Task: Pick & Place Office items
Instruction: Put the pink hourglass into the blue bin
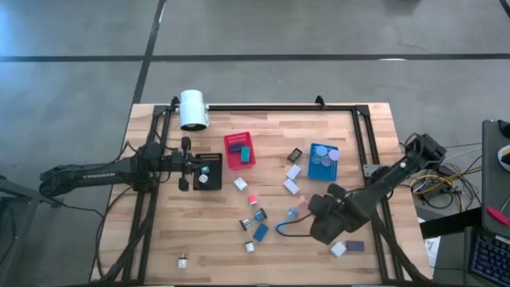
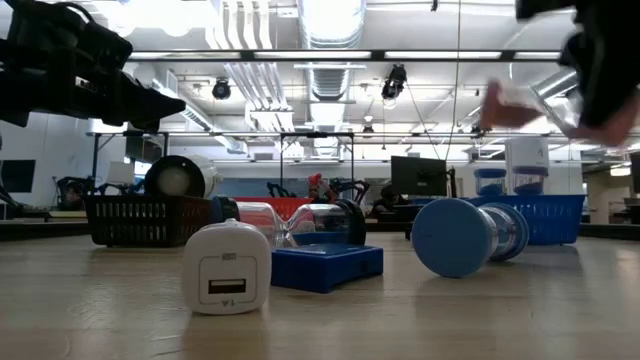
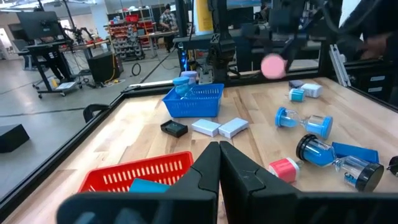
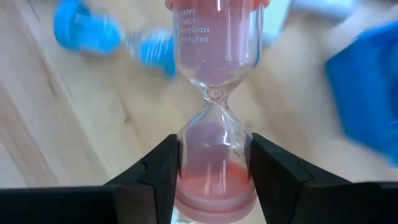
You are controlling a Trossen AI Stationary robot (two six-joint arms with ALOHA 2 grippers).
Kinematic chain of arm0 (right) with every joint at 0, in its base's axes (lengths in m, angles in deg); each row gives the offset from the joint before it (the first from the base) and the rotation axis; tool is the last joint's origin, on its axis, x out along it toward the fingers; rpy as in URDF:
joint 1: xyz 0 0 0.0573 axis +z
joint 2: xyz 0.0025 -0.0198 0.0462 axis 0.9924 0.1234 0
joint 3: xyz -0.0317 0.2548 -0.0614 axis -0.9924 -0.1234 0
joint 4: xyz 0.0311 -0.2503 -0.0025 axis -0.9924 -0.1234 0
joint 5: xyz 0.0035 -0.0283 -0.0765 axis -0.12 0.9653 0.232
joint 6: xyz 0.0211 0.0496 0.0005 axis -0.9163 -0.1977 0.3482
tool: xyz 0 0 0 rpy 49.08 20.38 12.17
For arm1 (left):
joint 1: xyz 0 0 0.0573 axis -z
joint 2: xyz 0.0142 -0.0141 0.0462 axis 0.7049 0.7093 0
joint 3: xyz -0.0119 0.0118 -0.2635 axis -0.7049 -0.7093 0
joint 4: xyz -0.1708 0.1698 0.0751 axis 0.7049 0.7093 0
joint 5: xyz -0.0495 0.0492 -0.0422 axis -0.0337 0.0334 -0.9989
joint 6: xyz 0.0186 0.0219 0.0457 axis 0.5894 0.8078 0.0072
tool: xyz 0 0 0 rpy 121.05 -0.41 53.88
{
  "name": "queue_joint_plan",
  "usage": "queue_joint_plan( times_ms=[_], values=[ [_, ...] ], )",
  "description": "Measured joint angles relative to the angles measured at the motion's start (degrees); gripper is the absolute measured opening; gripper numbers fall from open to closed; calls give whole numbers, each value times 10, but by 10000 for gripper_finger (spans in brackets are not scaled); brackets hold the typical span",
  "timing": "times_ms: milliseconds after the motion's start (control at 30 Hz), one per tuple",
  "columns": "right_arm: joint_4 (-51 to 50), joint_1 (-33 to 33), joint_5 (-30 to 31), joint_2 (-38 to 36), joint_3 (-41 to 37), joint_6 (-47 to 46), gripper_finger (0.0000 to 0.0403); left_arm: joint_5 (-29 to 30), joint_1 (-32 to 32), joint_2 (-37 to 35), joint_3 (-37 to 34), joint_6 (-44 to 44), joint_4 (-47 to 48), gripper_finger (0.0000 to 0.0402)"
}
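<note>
The right hand (image 4: pixel 213 180) pinches a pink-capped glass sand timer (image 4: pixel 214 112) by its lower bulb, lifted clear for transfer toward the left hand; the left hand (image 3: pixel 219 177), pressed together, waits beside the red slotted bin (image 1: pixel 240 151).

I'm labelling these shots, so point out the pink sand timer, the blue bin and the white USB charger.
pink sand timer (image 4: pixel 214 93): right wrist view, glass neck.
blue bin (image 1: pixel 323 163): high view, rim.
white USB charger (image 2: pixel 227 267): low view, front face.

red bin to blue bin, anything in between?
Yes. In the high view a small black piece lies between the red bin and the blue bin, with a white block beside it.
</note>
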Motion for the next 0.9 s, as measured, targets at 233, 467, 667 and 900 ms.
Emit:
queue_joint_plan(
  times_ms=[233,467,667,900],
  values=[
    [-33,-67,53,7,94,145,157,1,0,10,0,-37,-4,9],
    [-5,-149,73,53,163,338,157,-9,2,29,17,-84,24,5],
    [58,-192,63,77,186,470,157,-20,39,76,73,-101,39,32],
    [55,-225,53,104,211,541,157,-13,125,172,184,-39,69,89]
  ],
)
